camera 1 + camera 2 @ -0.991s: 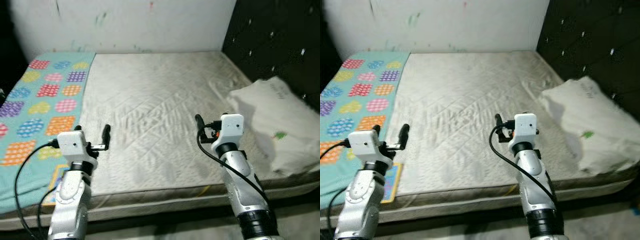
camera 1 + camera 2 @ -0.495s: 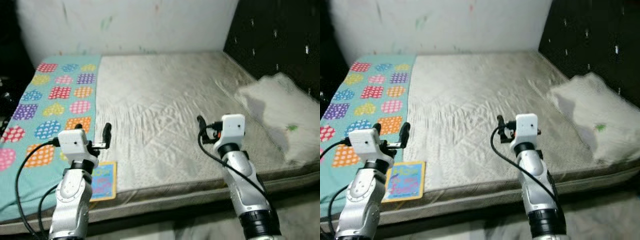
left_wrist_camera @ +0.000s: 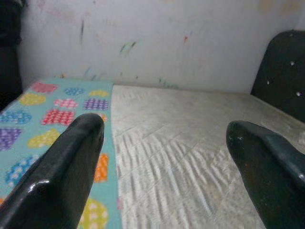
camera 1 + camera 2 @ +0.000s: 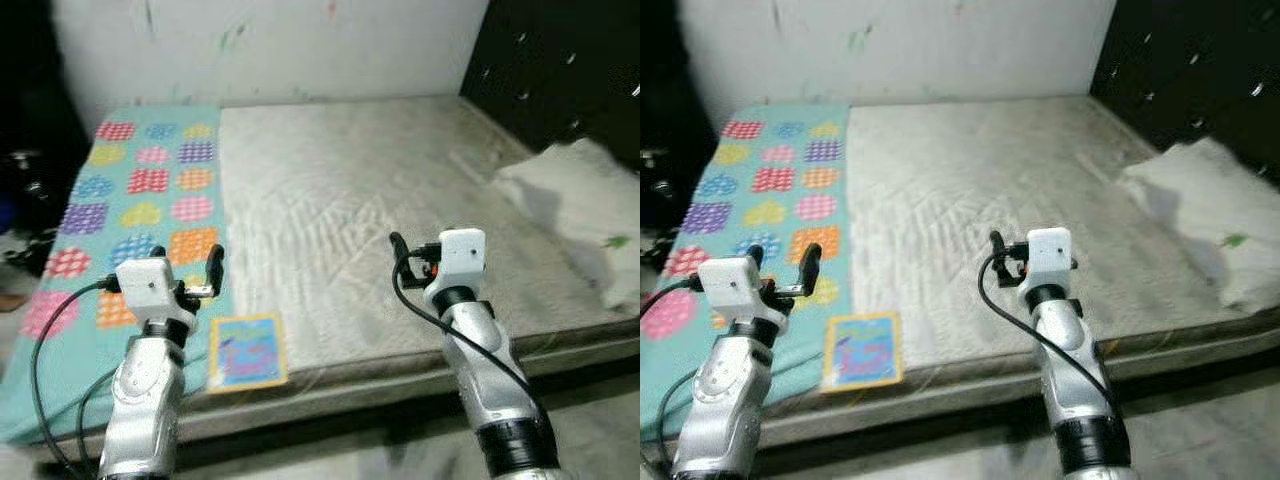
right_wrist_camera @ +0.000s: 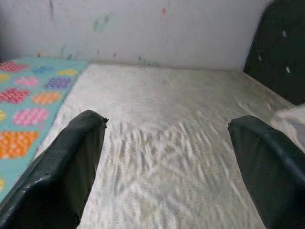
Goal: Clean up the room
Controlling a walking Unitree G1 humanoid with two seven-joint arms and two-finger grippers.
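— So, head cams first: what's to pick up, and where's it lie?

— A kids' book [image 4: 249, 349], flat on the bed [image 4: 340, 200] near its front edge, just beside the edge of the patterned blanket [image 4: 140, 200]. Long axis runs roughly front-to-back. It sits just ahead of and inboard of the left gripper [image 4: 198, 278], well apart from the right gripper [image 4: 408, 256]. Left arm's clearly nearer, imo.

— Other eye?

— Same layout: book [image 4: 864, 349] betw. the two arms but much closer to the left one. Pillow [image 4: 1205, 215] far off on the robot's right, by the dark headboard [image 4: 1200, 70].

— Left wrist cam?

— Fingers [image 3: 62, 167] spread wide, nothing betw. them; they look out along the blanket edge towards the wall [image 3: 157, 43].

— Right wrist?

— Fingers [image 5: 62, 167] also wide apart, holding nothing, aimed over bare mattress. My call: the left needs to dip down and inward for the book.
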